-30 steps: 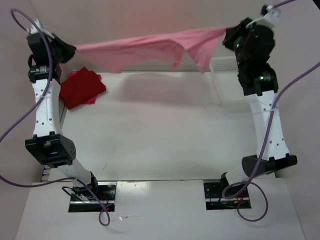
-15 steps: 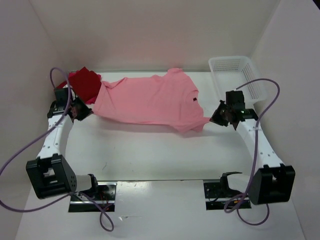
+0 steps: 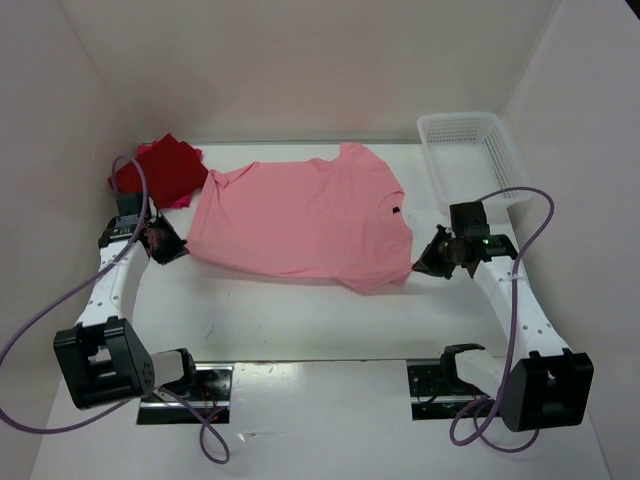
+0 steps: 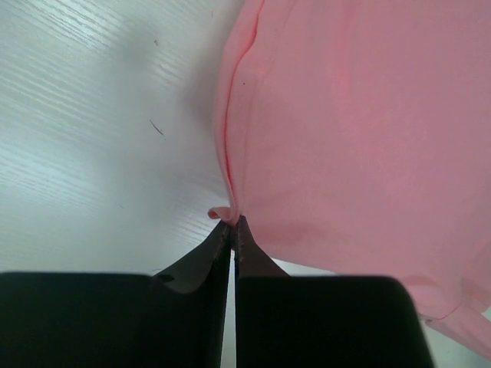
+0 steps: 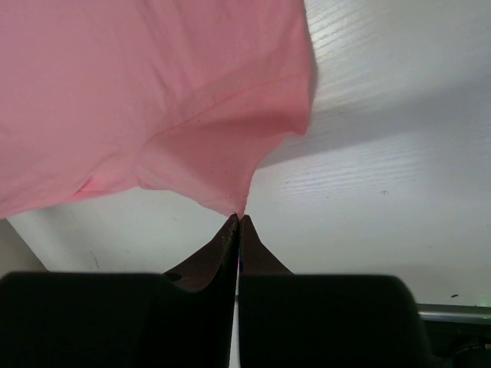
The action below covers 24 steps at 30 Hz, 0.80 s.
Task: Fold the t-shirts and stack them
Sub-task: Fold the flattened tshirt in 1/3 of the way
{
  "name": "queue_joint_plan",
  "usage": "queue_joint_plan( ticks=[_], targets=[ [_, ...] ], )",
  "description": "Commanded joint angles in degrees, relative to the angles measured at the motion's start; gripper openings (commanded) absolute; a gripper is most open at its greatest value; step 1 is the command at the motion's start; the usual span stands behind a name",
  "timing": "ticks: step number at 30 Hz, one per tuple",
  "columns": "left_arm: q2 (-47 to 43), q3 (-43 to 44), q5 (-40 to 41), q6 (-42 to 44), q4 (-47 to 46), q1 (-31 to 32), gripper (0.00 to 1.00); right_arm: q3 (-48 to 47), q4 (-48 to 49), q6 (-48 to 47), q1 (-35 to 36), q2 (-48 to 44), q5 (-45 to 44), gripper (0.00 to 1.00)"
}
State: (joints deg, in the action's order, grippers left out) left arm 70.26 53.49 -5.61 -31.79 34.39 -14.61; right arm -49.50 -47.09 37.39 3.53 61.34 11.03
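A light pink t-shirt (image 3: pixel 300 215) lies spread across the middle of the table with its front edge held up, its neck toward the right. My left gripper (image 3: pixel 178 243) is low at the shirt's left corner, shut on the hem (image 4: pixel 230 213). My right gripper (image 3: pixel 418 266) is low at the shirt's right front corner, shut on a pinch of cloth (image 5: pixel 242 208). A dark red t-shirt (image 3: pixel 165 170) lies folded at the back left, with a bright crimson-pink edge (image 3: pixel 178 203) showing under it.
A white mesh basket (image 3: pixel 470 150) stands at the back right, beside the right arm. White walls close in the table on the left, back and right. Purple cables loop from both arms.
Both arms have come down from high up, where they held the pink shirt stretched in the air. The back of the shirt now lies on the table, its front edge still held up at both ends.
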Motion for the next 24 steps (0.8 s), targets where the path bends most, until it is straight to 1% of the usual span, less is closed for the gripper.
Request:
queue_joint_plan(
  ticks=[1, 2, 4, 5, 7, 11, 12, 17, 20, 24],
  targets=[
    [4.4, 1.1, 0.2, 0.7, -3.3, -0.4, 0.07, -2.4, 4.5, 0.1, -1.2, 4.4, -0.6, 0.01],
    [7.4, 1.8, 0.2, 0.1, -4.1, -0.4, 0.07, -3.9, 5.8, -0.5, -1.2, 5.5, -1.3, 0.01],
    [10.1, 3.5, 0.2, 0.1, -6.0, -0.4, 0.07, -6.0, 8.6, -1.0, -1.2, 8.3, -4.2, 0.01],
    [12.1, 4.2, 0.2, 0.1, -6.7, -0.4, 0.07, -8.1, 9.5, -1.5, -1.2, 11.1, -4.8, 0.01],
    [14.0, 5.6, 1.5, -0.5, -8.1, -0.4, 0.07, -10.3, 10.8, -2.8, -1.2, 14.1, -5.5, 0.01],
    [20.2, 9.8, 1.5, -1.0, -9.3, -0.4, 0.07, -16.6, 13.6, -4.0, -1.2, 20.9, -8.1, 0.01],
    [20.9, 11.1, 2.0, -1.0, -9.3, 0.1, 0.07, -17.5, 14.1, -4.5, -1.2, 23.6, -9.6, 0.01],
    [26.1, 15.8, 3.1, -1.0, -10.5, 0.1, 0.07, -25.0, 16.2, -5.0, -1.2, 31.4, -10.8, 0.01],
    [29.5, 18.7, 3.8, -1.0, -10.5, 1.2, 0.07, -29.6, 17.3, -5.0, -1.2, 37.0, -10.9, 0.01],
    [33.0, 20.4, 4.5, -1.5, -11.2, 1.8, 0.07, -34.8, 18.5, -5.6, -1.2, 43.1, -11.4, 0.01]
  ],
)
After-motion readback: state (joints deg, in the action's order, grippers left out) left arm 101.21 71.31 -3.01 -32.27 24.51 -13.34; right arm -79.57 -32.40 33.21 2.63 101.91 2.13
